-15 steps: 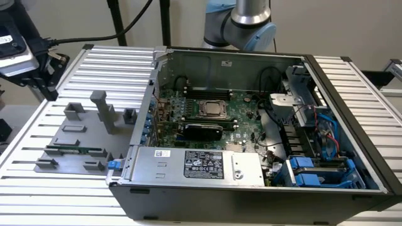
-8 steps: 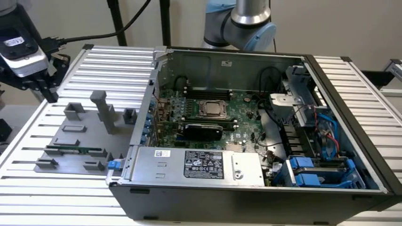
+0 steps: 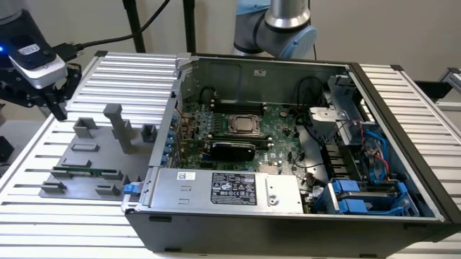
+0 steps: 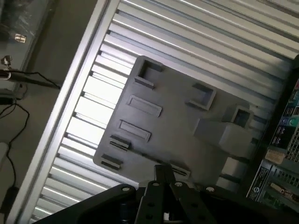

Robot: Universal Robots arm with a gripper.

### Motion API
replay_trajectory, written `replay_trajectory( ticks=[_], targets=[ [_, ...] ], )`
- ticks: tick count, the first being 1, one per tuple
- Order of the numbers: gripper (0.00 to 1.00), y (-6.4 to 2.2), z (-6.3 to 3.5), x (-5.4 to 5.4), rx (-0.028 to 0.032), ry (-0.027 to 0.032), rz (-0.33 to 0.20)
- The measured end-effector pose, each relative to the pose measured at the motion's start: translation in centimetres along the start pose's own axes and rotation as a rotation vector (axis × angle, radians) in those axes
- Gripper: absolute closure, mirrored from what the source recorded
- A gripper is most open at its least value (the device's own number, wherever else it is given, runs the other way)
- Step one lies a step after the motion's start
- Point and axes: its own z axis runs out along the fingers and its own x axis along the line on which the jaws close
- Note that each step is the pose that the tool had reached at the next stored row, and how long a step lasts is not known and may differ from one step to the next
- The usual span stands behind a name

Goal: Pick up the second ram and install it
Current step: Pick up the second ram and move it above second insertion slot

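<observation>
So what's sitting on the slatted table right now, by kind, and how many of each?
second ram: 1
grey fixture plate, with its blocks: 1
open computer case: 1
Total: 3

silver arm w/ lt-blue joint caps, black pincer, blue led.

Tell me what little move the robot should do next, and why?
Probably bring the end effector down toward the second ram. The slim green stick lies on the grey fixture plate, outside the computer case, and the end effector hangs above the plate, apart from it.
</observation>
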Motion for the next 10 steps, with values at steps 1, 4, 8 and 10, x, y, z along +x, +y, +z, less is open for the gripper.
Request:
replay_trajectory(
  ticks=[1,4,8,10],
  targets=[
    [1.0,0.0,0.07,0.0,-0.0003,0.001,-0.018],
    [1.0,-0.01,0.3,0.01,-0.0012,0.0036,-0.073],
    [1.0,-0.03,0.58,0.01,-0.0024,0.0067,-0.144],
    [1.0,-0.03,0.72,0.01,-0.0029,0.0083,-0.181]
  ],
)
